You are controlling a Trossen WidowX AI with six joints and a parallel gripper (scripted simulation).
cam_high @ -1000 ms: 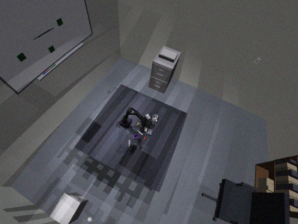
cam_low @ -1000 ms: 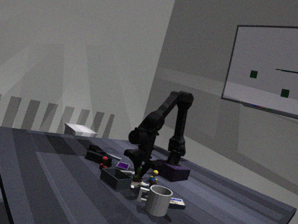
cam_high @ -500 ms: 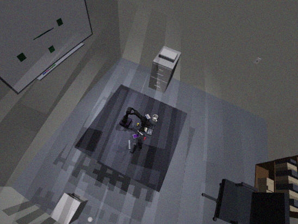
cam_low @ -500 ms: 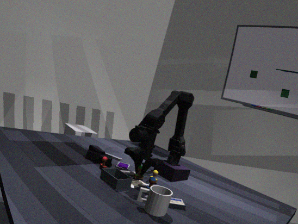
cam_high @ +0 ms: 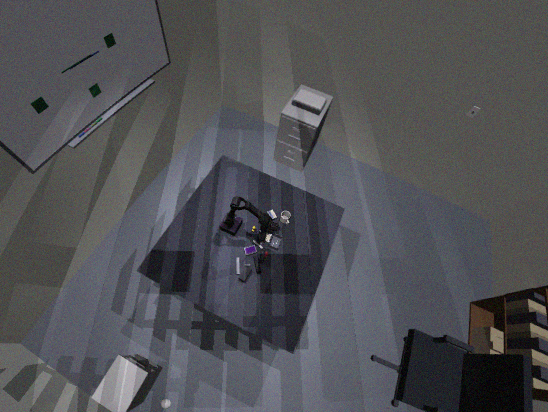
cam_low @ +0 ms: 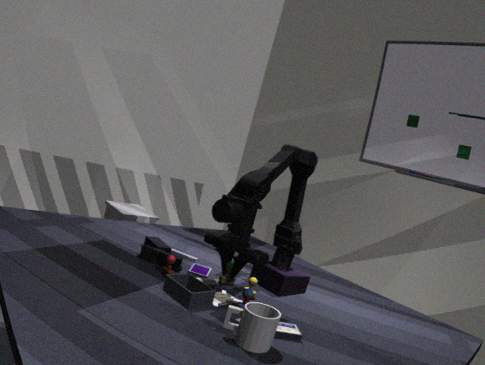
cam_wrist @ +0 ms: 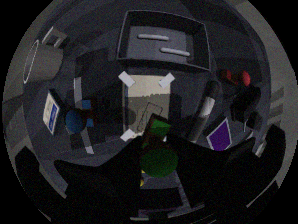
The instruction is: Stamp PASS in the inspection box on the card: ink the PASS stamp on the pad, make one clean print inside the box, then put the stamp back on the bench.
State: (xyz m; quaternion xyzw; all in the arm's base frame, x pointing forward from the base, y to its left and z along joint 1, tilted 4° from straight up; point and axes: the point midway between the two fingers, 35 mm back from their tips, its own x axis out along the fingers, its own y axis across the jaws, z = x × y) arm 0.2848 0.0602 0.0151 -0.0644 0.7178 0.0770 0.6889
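My gripper point(cam_wrist: 154, 138) point(cam_low: 227, 274) is shut on the green-knobbed stamp point(cam_wrist: 159, 162) point(cam_low: 229, 266), whose brown block has a green patch. The stamp is low by the near end of the card; I cannot tell whether it touches. The card point(cam_wrist: 147, 87) point(cam_low: 225, 298) point(cam_high: 269, 238) lies flat with white tape at its corners, partly in shadow. The box outline point(cam_wrist: 155, 105) is partly hidden by the stamp, and no print shows in its visible part. The purple ink pad point(cam_wrist: 220, 135) point(cam_low: 200, 269) point(cam_high: 250, 250) lies right of the card in the wrist view.
A grey tray point(cam_wrist: 162, 62) point(cam_low: 190, 292) with two light bars stands beyond the card. A blue-knobbed stamp point(cam_wrist: 75, 121), a blue-and-white box point(cam_wrist: 50, 112) and a mug point(cam_wrist: 47, 62) point(cam_low: 258, 328) are left; a white-banded cylinder point(cam_wrist: 205, 107) and a red-knobbed stamp point(cam_wrist: 244, 78) are right.
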